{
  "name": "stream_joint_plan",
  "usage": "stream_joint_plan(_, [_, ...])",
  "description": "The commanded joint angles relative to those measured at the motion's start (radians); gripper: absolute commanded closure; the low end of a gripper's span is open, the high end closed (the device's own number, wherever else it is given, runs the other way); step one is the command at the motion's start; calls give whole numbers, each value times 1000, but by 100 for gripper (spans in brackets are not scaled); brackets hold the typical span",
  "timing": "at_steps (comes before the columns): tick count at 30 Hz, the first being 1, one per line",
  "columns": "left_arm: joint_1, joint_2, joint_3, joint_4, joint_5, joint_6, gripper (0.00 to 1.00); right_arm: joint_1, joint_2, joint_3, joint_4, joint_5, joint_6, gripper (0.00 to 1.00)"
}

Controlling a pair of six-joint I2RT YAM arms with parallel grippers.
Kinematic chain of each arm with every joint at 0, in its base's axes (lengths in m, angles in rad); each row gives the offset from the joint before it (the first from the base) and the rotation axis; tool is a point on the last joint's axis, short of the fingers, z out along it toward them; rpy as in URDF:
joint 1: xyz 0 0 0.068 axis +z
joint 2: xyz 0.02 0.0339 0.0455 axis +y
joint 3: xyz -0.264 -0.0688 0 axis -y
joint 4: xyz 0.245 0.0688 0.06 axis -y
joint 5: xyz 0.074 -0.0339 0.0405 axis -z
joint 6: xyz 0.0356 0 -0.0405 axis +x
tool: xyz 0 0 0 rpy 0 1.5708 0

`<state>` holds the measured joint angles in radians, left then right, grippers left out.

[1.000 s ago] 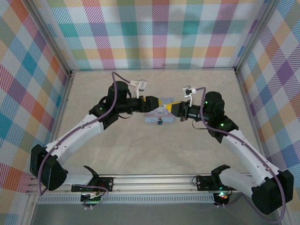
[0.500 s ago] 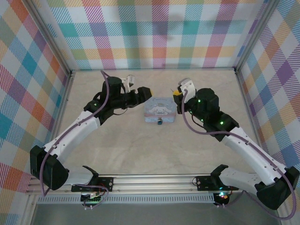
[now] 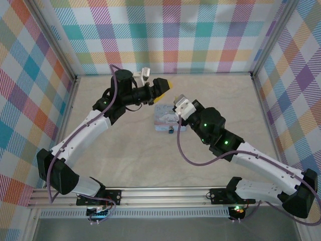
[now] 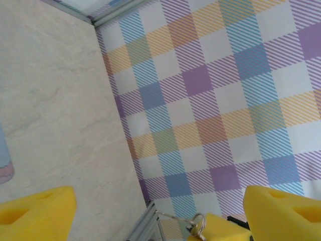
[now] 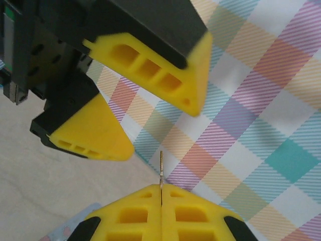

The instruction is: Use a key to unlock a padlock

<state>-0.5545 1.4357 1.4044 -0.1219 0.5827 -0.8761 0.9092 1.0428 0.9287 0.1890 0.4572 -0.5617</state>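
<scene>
My right gripper [image 5: 161, 187] is shut on the key [image 5: 161, 168]; the thin blade sticks straight out from between its yellow fingers. Just beyond the blade tip my left gripper [image 5: 131, 111] stands open, its two yellow fingers [image 5: 150, 70] wide apart with nothing between them. In the left wrist view the key's ring [image 4: 198, 227] and blade show low between the left gripper's [image 4: 159, 203] own fingers. From above, the left gripper [image 3: 161, 85] hangs behind the blue tin [image 3: 164, 122] and the right wrist [image 3: 184, 107] is over it. The small padlock [image 3: 171, 130] sits at the tin's front edge.
Checked walls close in the table [image 3: 125, 150] on three sides; the back wall lies just beyond the left gripper. An aluminium rail [image 3: 160, 193] with both arm bases runs along the near edge.
The two grippers, close together over the tin a second ago, are still close. The left gripper opened wider and rose toward the back wall. The right wrist swung left over the tin, still holding the key.
</scene>
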Motion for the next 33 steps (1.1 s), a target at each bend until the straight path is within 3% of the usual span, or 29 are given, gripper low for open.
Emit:
stream_joint_plan(1, [-23,11,50,13,23,-16,15,20,-1,-7,119,56,-66,100])
stream_joint_plan(17, [-45,14,82,-21,20,-4,60,40,40,-4,125,81,-92,100])
stream_joint_plan(24, [-48,33,91,-27,25,-4,66,46,45,1,125,84,-106,100])
stream_joint_plan(33, [-49,40,93,-38,26,7,89,49,48,2,124,88,-111,100])
